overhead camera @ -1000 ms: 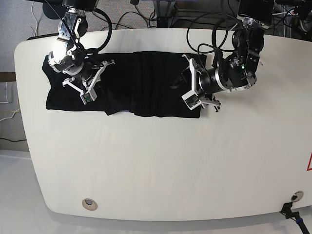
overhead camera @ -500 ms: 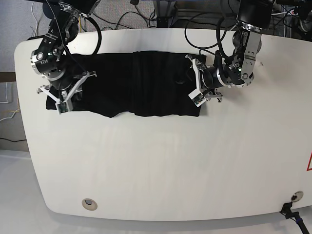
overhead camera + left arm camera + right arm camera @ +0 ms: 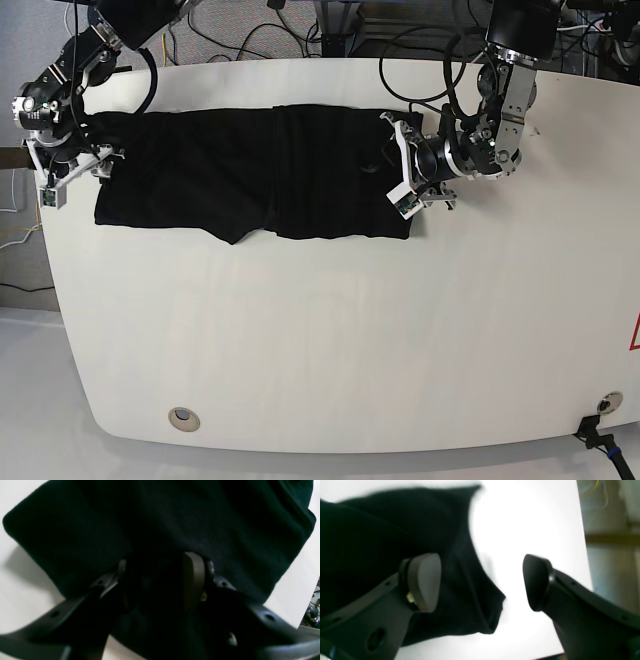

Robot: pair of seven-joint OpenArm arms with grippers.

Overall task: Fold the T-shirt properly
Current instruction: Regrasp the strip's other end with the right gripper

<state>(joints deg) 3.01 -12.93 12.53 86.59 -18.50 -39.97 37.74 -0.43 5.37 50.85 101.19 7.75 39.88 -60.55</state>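
- The black T-shirt (image 3: pixel 250 175) lies spread flat as a wide dark band on the white table (image 3: pixel 330 340), close to the table's far edge and reaching toward its far left corner in the base view.
- Only the plain black side of the cloth shows; no print can be seen.
- The near edge of the shirt is not straight: one small flap hangs lower around the middle of it.
- The left gripper (image 3: pixel 407 180) is at the shirt's end that is nearer to the middle of the far edge, low over the cloth.
- In the left wrist view the two fingers (image 3: pixel 193 580) stand a little apart with the dark shirt lying below them, so this claw is not gripping the T-shirt (image 3: pixel 160 525).
- The right gripper (image 3: pixel 65 180) is at the other end of the shirt, beside the table's left edge.
- In the right wrist view its jaws are spread wide, and nothing is between them; the claw is open.
- There, one pad (image 3: pixel 423 581) is over the black cloth (image 3: pixel 382 555), the other is over bare white table (image 3: pixel 532 525).
- A corner of the shirt lies just below the gap of the open jaws, and I cannot tell if a finger touches it.
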